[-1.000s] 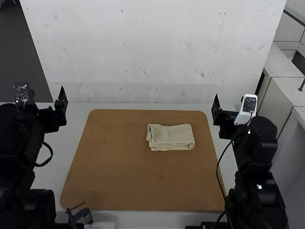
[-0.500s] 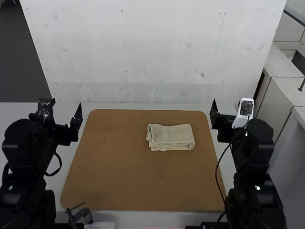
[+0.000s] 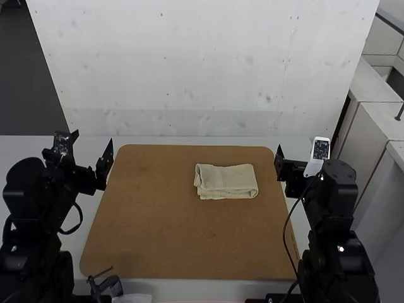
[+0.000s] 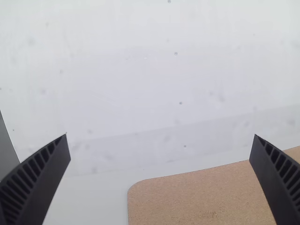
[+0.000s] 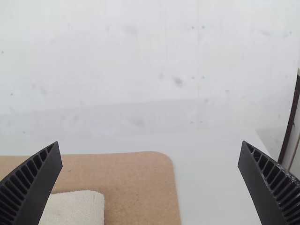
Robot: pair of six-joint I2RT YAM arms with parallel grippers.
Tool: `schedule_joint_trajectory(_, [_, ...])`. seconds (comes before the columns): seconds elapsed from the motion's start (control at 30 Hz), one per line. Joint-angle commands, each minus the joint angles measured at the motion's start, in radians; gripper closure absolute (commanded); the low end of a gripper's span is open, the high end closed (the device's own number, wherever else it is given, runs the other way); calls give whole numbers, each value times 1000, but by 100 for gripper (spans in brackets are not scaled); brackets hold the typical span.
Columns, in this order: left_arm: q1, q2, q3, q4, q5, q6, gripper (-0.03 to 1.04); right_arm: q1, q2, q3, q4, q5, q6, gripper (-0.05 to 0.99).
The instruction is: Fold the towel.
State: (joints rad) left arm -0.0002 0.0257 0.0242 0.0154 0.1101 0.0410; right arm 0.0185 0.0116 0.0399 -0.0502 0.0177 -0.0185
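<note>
The cream towel (image 3: 226, 182) lies folded into a compact rectangle on the right rear part of the brown board, its layers showing along the left side. In the high view my left gripper (image 3: 93, 140) is beside the board's left edge, well away from the towel. My right gripper (image 3: 298, 149) is to the right of the towel, near the board's back right corner. The left wrist view has the left gripper (image 4: 160, 136) with fingers wide apart and nothing between them. Likewise open is the right gripper (image 5: 150, 142); part of the towel (image 5: 77, 208) appears beyond one finger.
The brown board (image 3: 170, 240) covers the middle of the white table (image 3: 189, 141). A pale wall (image 3: 208, 69) rises behind it. At the front left edge sits a dark clamp-like object (image 3: 107, 285). A cable hangs along the right arm.
The left arm has swung rightward toward the board's edge. My right gripper has shifted slightly left and a little forward. The towel has stayed put.
</note>
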Motion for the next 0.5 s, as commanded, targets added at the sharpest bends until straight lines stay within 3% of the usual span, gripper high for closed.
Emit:
schedule_joint_trajectory(0.0, [-3,-9,-1,6,17,3,2,12,-1,15,7,-12,12,-3])
schedule_joint_trajectory(0.47, [-3,-9,-1,6,17,3,2,12,5,14,10,-12,12,-3])
